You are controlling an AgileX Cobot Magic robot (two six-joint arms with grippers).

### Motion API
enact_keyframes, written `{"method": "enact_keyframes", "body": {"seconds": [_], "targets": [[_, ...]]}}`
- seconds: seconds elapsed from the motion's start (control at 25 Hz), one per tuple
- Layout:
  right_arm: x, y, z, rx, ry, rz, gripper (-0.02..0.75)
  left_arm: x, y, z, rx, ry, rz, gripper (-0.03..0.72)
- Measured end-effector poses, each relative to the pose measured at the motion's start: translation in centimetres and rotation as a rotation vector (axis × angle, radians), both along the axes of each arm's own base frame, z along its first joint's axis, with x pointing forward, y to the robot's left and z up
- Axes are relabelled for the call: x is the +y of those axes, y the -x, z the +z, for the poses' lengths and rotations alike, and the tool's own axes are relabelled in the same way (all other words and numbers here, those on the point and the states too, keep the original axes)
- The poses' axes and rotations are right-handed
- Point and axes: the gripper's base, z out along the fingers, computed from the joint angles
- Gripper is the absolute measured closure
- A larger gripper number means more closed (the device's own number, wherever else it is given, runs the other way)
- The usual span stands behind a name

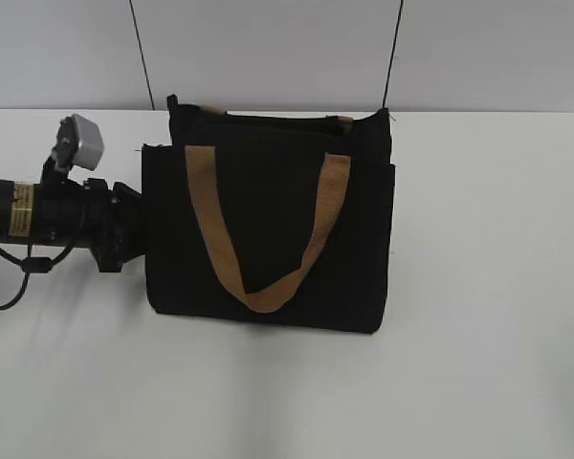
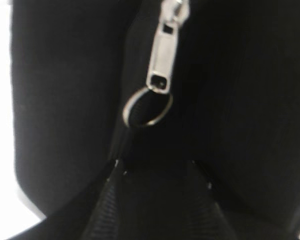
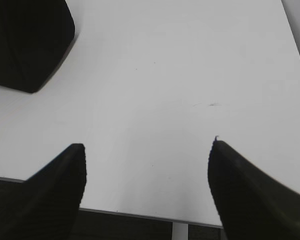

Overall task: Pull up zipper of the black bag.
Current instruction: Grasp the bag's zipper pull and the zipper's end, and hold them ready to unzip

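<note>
The black bag [image 1: 268,229] stands upright mid-table, with a tan handle [image 1: 210,210] hanging down its front. My left arm [image 1: 96,225] reaches in from the left, its tip against the bag's left side. In the left wrist view the zipper's silver pull tab [image 2: 162,55] with a metal ring [image 2: 147,107] hangs on black fabric just beyond my left gripper [image 2: 155,170]. Its dark fingers press into the fabric, and their grip is unclear. My right gripper [image 3: 147,145] is open and empty over bare table, with a bag corner [image 3: 25,40] far ahead to its left.
The white table [image 1: 478,287] spreads to the right of and in front of the bag. A wall stands behind it. The table's near edge [image 3: 140,216] shows below my right gripper. The right arm is outside the exterior view.
</note>
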Motion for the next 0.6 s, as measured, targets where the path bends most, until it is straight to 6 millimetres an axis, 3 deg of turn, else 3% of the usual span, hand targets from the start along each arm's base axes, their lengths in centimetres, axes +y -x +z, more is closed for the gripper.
{"method": "enact_keyframes", "body": {"seconds": [0.16, 0.28, 0.36, 0.6], "targets": [[0.0, 0.0, 0.0, 0.000, 0.000, 0.000, 0.162, -0.8, -0.1, -1.1, 0.016, -0.021, 0.003, 0.418], [0.0, 0.0, 0.0, 0.000, 0.000, 0.000, 0.162, -1.3, -0.4, -1.0, -0.020, -0.010, 0.028, 0.597], [0.0, 0.0, 0.0, 0.000, 0.000, 0.000, 0.162, -1.3, -0.5, -0.9, -0.029, -0.005, 0.042, 0.678], [0.0, 0.0, 0.0, 0.000, 0.000, 0.000, 0.162, -0.8, -0.1, 0.5, -0.048, -0.044, 0.123, 0.701]]}}
